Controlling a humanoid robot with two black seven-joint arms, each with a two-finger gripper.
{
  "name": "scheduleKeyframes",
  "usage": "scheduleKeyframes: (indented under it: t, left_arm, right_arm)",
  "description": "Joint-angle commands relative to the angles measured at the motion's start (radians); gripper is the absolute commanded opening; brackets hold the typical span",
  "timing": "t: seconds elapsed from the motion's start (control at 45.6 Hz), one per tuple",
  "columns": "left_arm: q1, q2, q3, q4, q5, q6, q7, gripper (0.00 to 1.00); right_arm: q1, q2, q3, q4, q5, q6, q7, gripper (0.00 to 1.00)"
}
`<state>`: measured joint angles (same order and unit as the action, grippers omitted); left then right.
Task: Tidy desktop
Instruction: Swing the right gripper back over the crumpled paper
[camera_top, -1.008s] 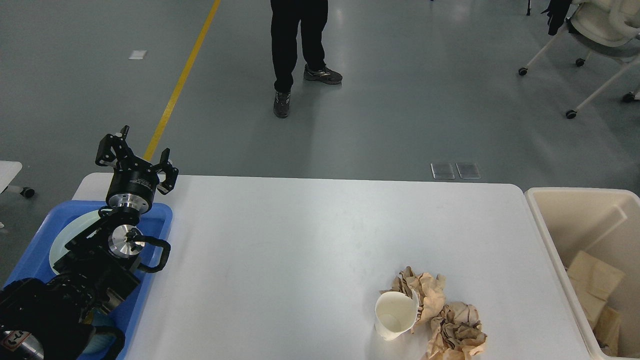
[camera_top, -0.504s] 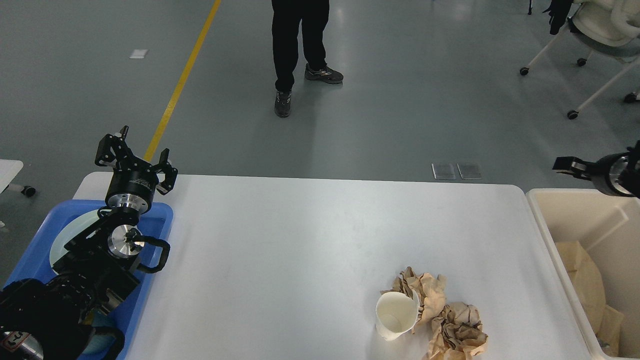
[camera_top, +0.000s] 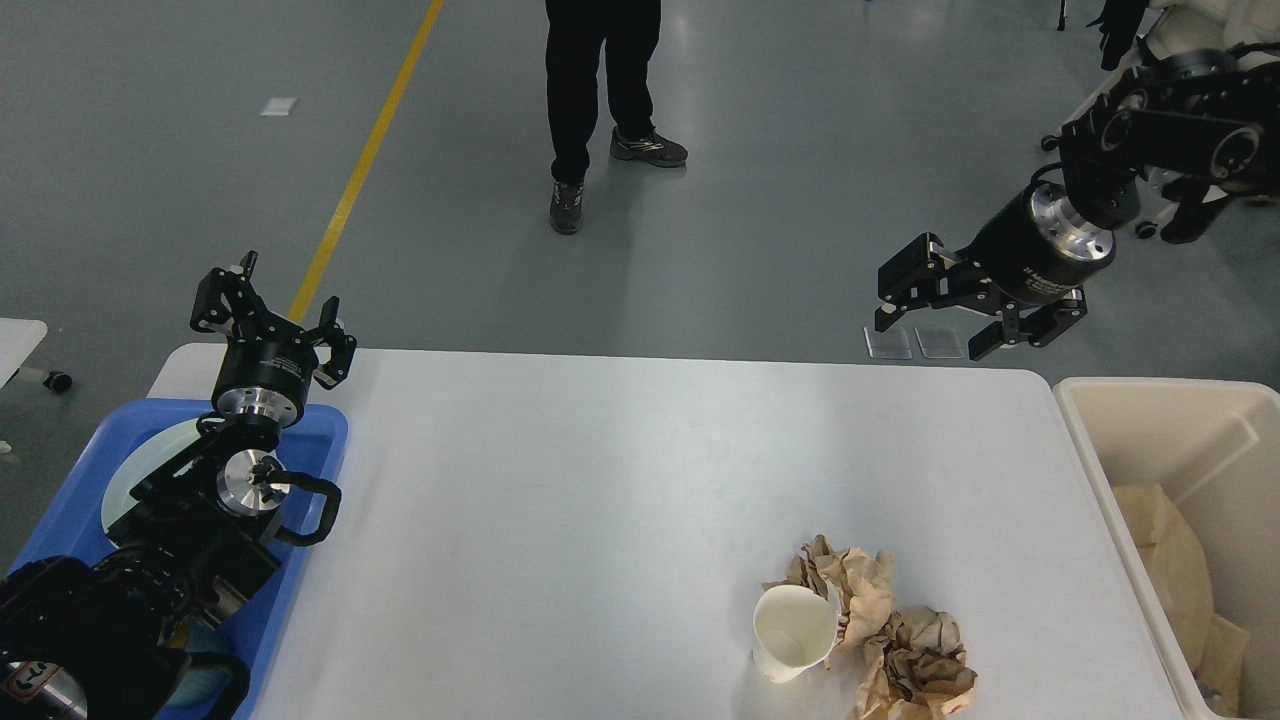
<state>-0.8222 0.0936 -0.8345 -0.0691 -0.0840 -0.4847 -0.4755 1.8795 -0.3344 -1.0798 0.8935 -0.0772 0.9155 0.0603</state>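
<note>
Head view: desktop (camera_top: 600, 480) fills the centre and lower frame. Left gripper (camera_top: 270, 310) at 9 o'clock, above blue tray (camera_top: 60, 510), fingers spread, holding nothing. Right gripper (camera_top: 930, 325) at 2 o'clock, past the far edge, fingers apart, empty. White mug touches crumpled brown paper (camera_top: 915, 665) at 5 o'clock. Beige bin (camera_top: 1100, 440) at 4 o'clock.

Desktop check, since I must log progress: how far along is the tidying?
Partly done. Already done: paper scraps lie in the beige bin and a plate sits in the blue tray. In hand: nothing; the right gripper hangs open and empty above the far edge, and the left gripper is open over the tray. Left: a white mug and two crumpled brown paper wads on the desktop.
</note>
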Motion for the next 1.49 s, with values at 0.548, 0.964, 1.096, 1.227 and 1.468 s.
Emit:
scheduleKeyframes:
  t: [0.548, 0.964, 1.096, 1.227, 1.468]
  left_arm:
    - [0.0, 0.0, 0.0, 0.0, 0.0, 0.0, 0.0, 0.96]
    - [0.0, 0.0, 0.0, 0.0, 0.0, 0.0, 0.0, 0.96]
    - [0.0, 0.0, 0.0, 0.0, 0.0, 0.0, 0.0, 0.96]
    - [0.0, 0.0, 0.0, 0.0, 0.001, 0.0, 0.0, 0.96]
    - [0.0, 0.0, 0.0, 0.0, 0.0, 0.0, 0.0, 0.96]
  right_arm:
    - [0.055, 0.028, -0.083, 0.214, -0.001, 0.044, -0.004, 1.0]
    - [-0.21, 0.083, 0.038, 0.203, -0.009, 0.04, -0.065, 1.0]
    - [-0.284, 0.11, 0.064, 0.199, -0.01, -0.03, -0.079, 1.0]
    - [-0.345, 0.117, 0.067, 0.182, -0.01, -0.104, -0.116, 1.0]
    - [-0.439, 0.141, 0.098, 0.124, -0.012, -0.118, -0.125, 1.0]
